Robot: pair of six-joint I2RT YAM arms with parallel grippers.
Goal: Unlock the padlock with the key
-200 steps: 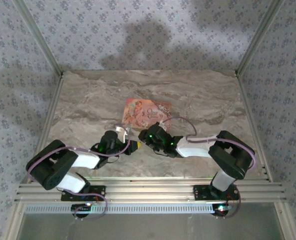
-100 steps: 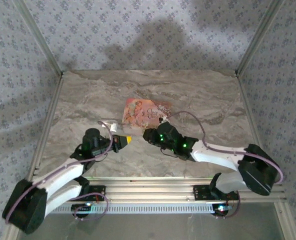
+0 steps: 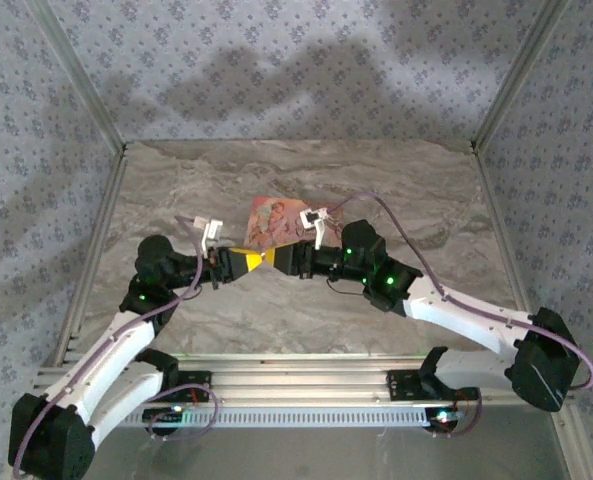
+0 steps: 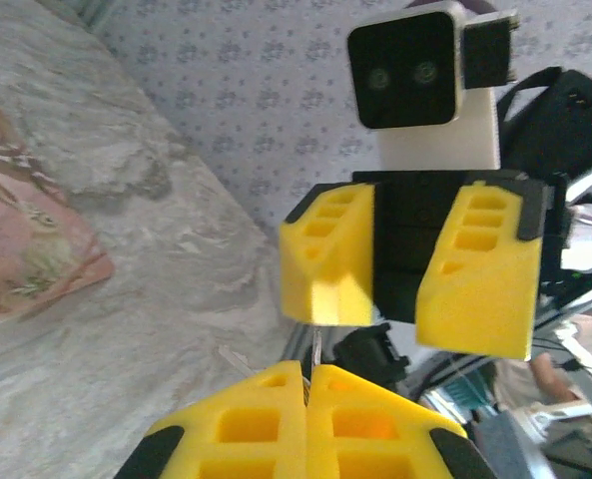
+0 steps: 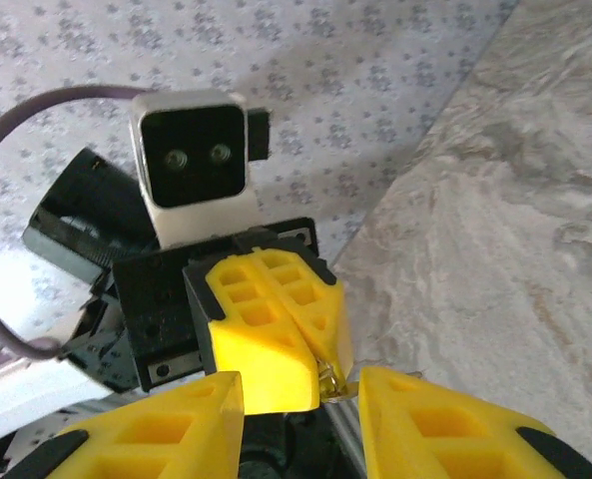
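Here the left tool [image 3: 255,261] is pinched shut on a thin metal key [image 5: 327,378] that pokes from its fingertips, above the worktop [image 3: 416,200] near the middle. The right tool [image 3: 274,259] faces it, jaws apart either side of that tip. A pink card [image 3: 266,222] lies just beyond.

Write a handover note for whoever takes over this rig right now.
Left hand: shut, with a thin metal piece, likely the key, sticking out at its tips.
Right hand: open, holding nothing I can see, tip to tip with the left above the table, just in front of the pink card.
Done: the hands meet.
Left: the unlocking itself. Nothing here shows it started.
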